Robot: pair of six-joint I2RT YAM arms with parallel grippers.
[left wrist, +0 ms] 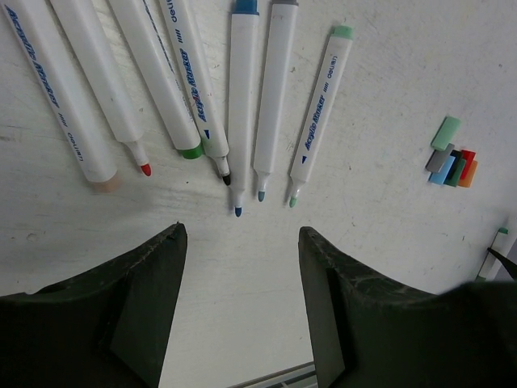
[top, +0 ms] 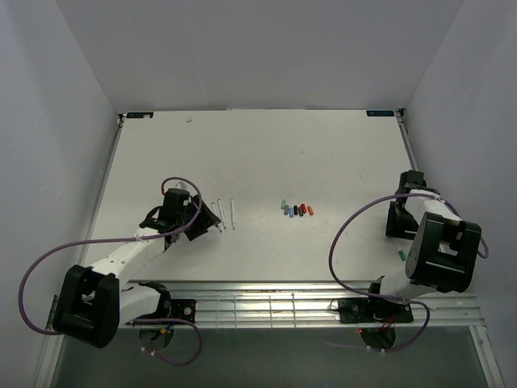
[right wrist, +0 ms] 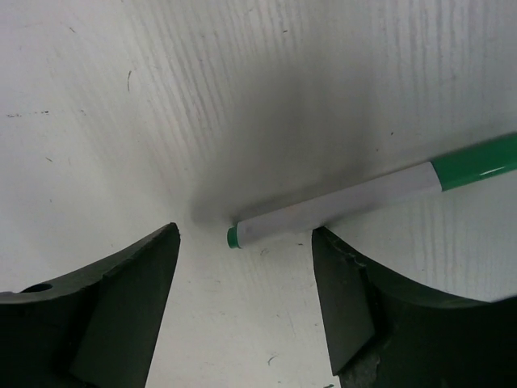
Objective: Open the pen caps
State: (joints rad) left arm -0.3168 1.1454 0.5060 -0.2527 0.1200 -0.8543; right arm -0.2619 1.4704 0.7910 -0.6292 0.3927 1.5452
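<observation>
From above, we see the loose pen caps [top: 296, 210] clustered in the middle of the table [top: 266, 145]. The uncapped markers [top: 222, 214] lie toward the left edge, just beside the tip of the left arm [top: 121, 259]. The right arm [top: 436, 246] sits by the right edge.

At the left wrist, the left fingers [left wrist: 153, 299] stand apart and empty, facing seven fanned markers, with the caps off to the right.

At the right wrist, the right fingers [right wrist: 121, 299] are spread either side of a marker [right wrist: 339, 206] lying on the table, its green cap [right wrist: 477, 162] on.

Blue "Acrylic Marker" runs along the white pen barrels [left wrist: 321, 113], left wrist cam; smaller print too tiny to read
</observation>
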